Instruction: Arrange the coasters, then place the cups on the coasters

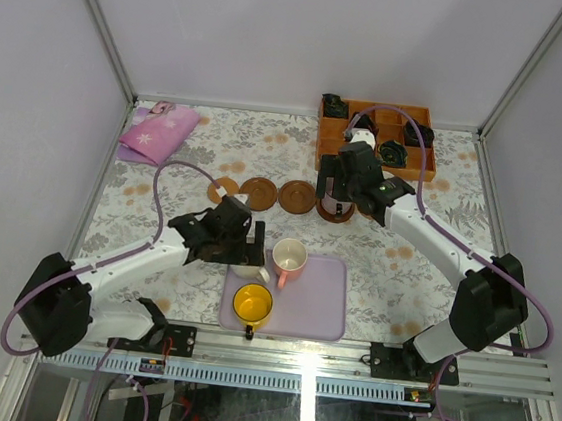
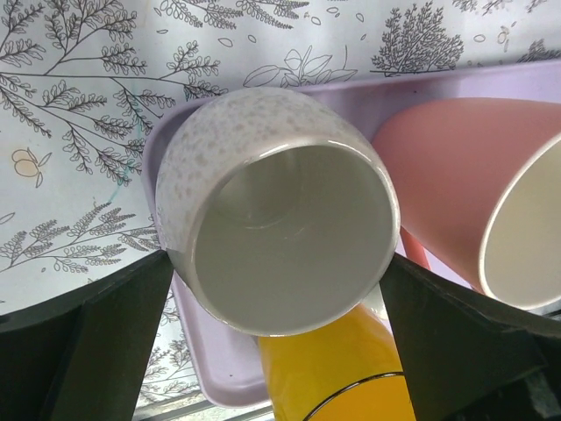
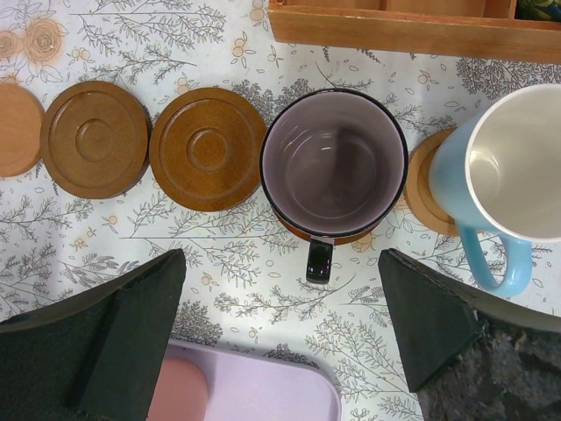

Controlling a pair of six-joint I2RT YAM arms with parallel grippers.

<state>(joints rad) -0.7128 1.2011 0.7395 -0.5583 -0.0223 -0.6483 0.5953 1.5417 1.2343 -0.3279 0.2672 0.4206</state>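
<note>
Both claws gaping wide, one over each cup!
Left gripper point(image 2: 276, 259) straddles the cream-white cup point(image 2: 263, 158) at the lavender tray's point(image 1: 316, 310) far left corner, touching or not I cannot tell; pink cup point(image 1: 289, 259) beside it, yellow cup point(image 1: 252, 305) at the near left corner; right gripper point(image 3: 280, 254) hangs open over the purple-grey cup point(image 3: 333, 162) on the fourth coaster point(image 1: 337, 217), mid-table; blue cup point(image 3: 517, 167) on the end coaster point(image 3: 422, 189); bare coasters point(image 3: 208, 147) alongside.
</note>
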